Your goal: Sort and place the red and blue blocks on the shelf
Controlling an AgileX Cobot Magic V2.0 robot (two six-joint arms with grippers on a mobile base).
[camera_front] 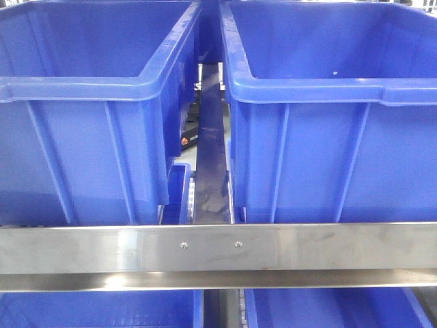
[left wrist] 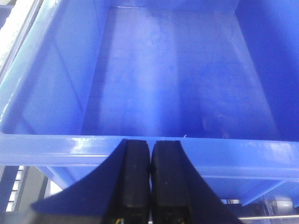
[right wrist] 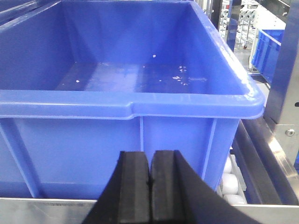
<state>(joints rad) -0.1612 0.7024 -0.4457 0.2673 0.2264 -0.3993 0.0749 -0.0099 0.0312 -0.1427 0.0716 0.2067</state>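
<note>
Two large blue bins (camera_front: 89,102) (camera_front: 328,102) sit side by side on the shelf (camera_front: 218,247), behind its silver front rail with two screws. The left gripper (left wrist: 150,163) hangs at the near rim of a bin whose floor is bare, its fingers (left wrist: 135,182) pressed together with nothing between them. The right gripper (right wrist: 150,177), at 6 o'clock below another bin's front wall, has its fingers (right wrist: 166,186) likewise closed and unloaded. Neither the red nor the blue block shows in any view.

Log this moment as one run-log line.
left gripper: shut, empty, facing bin | right gripper: shut, empty, before bin | blocks: not in view | shelf rail: bare
</note>
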